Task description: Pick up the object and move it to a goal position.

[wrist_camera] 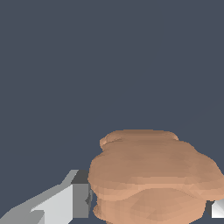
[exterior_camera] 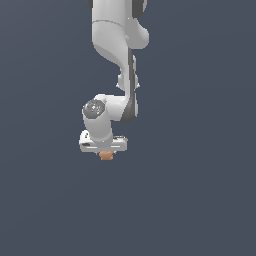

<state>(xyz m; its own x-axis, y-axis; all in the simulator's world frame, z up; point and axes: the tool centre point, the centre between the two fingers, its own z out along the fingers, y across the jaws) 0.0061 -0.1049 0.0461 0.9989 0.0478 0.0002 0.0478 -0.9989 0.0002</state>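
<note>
The object (exterior_camera: 105, 155) is a small orange-brown lumpy block that peeks out just under the white gripper (exterior_camera: 105, 154) in the exterior view. Most of it is hidden by the hand there. In the wrist view the object (wrist_camera: 153, 175) looms large, ridged and barrel-like, sitting between the two fingers. One grey-white finger (wrist_camera: 74, 199) presses against its side and the tip of the other finger (wrist_camera: 217, 208) shows at its opposite side. The gripper (wrist_camera: 148, 205) is shut on the object.
The white arm (exterior_camera: 117, 45) comes down from the top of the exterior view. All around is a plain dark blue-grey surface (exterior_camera: 200, 190) with no other objects or edges in sight.
</note>
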